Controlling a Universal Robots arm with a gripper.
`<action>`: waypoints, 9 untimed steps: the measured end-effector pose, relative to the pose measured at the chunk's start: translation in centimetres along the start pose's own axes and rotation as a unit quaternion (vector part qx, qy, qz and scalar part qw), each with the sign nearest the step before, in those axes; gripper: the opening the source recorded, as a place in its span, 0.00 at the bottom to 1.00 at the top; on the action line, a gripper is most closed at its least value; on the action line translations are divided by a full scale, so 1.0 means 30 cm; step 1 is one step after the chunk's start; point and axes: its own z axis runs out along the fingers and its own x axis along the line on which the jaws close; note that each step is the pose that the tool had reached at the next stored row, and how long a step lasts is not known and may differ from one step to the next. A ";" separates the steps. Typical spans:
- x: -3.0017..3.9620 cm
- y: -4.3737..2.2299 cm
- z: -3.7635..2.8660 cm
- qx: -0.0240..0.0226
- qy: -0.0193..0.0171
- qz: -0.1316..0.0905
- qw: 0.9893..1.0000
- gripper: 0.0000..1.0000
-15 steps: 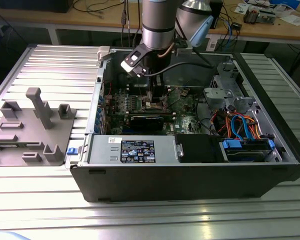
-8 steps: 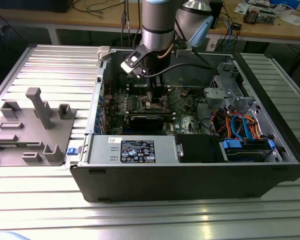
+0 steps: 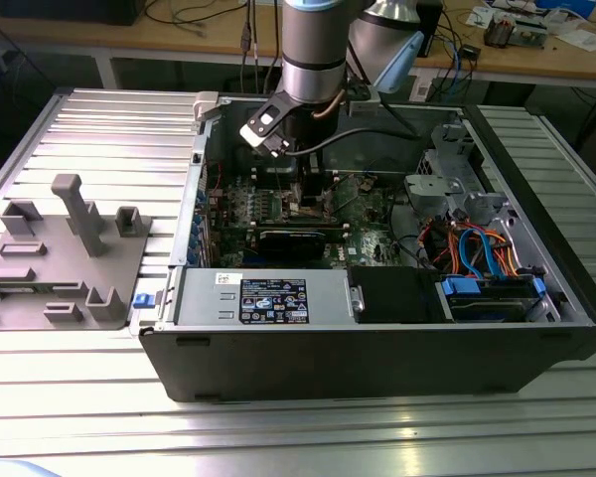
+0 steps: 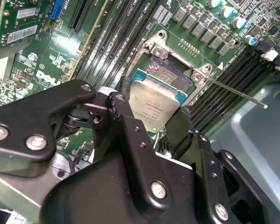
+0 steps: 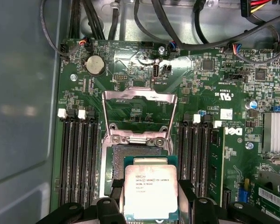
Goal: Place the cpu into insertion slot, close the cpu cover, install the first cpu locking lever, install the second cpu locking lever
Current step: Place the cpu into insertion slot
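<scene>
In the exterior view, the hand (image 3: 298, 191) is reaching down into the open computer case (image 3: 377, 348) on the slatted worktop (image 3: 79, 129). It seems to be hanging low over the green board, though I can't judge the gap from this angle.

In the second wrist view, the hand (image 4: 151, 114) is gripping the cpu (image 4: 155, 103) by two opposite edges, its fingers (image 4: 119, 106) narrowed onto the chip with the silvery face showing. The insertion slot (image 4: 170, 72) is lying just ahead of the fingertips and below the chip, partly overlapped by its leading edge. A thin locking lever (image 4: 233, 92) is sticking out to one side.

In the first wrist view, the cpu (image 5: 150, 193) is sitting square to the insertion slot (image 5: 130, 151), edges parallel, but stopping short of it, so the slot is lying forward of the hand (image 5: 150, 205). The cpu cover (image 5: 138, 96) is standing open beyond the slot, farther from the hand.
</scene>
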 end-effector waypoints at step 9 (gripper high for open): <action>0.001 -0.001 0.017 0.000 0.000 0.000 1.000 0.54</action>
